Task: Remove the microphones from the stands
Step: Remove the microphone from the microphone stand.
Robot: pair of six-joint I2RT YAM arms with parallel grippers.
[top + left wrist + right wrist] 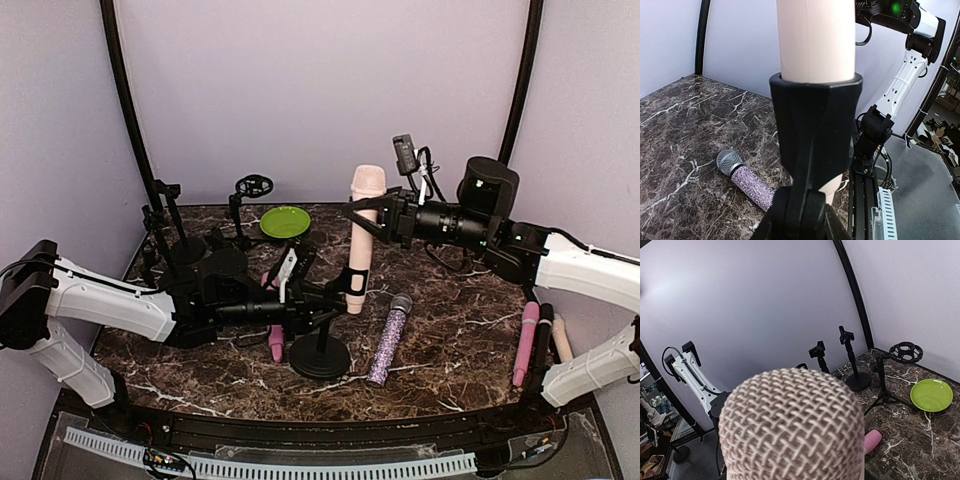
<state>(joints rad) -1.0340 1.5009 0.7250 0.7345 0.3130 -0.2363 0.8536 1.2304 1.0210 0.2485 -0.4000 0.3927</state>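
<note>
Microphone (790, 425) mesh fills my right wrist view; only overhead shows the grips.
Right claw (366, 216) grips its neck; left claw (325, 299) clamps the stand (320, 358) near its top.

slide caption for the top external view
The right gripper grips the pale pink microphone below its head while the left gripper holds the stand, microphone seated in its clip.

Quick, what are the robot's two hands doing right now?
Left gripper: closed on the stand.
Right gripper: closed on the microphone.
</note>
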